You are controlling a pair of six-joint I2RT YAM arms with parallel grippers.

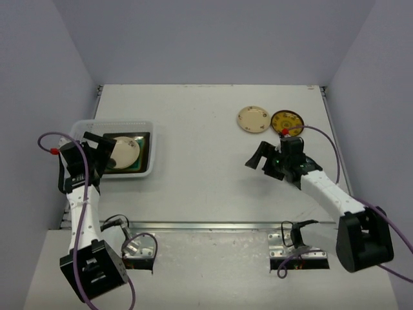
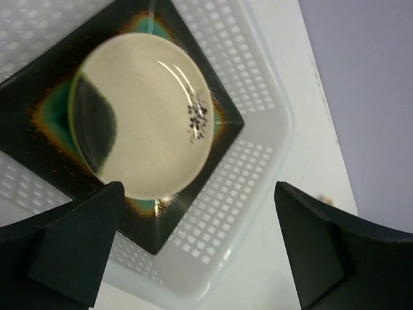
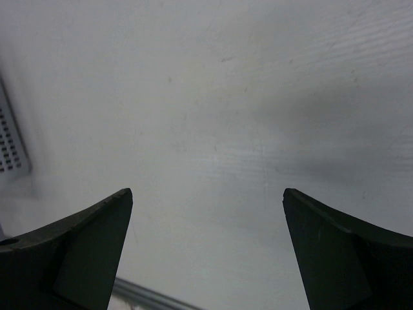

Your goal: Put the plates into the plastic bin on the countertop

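Left jaws hang open and empty over a corner of the bin (image 2: pixel 271 110). Just beyond them, inside it, a patched plate (image 2: pixel 142 110) rests on a square plate (image 2: pixel 32 97). Right jaws, likewise spread and holding nothing, hover above bare surface (image 3: pixel 226 97). A pale plate (image 1: pixel 253 119) and a yellow plate (image 1: pixel 286 122) lie side by side off to their flank, outside the wrist view. The glazed ceramic is likely stiff, slick and chippable, best pinched at a rim. Anything under the square plate is hidden, and its far corners are cut off.
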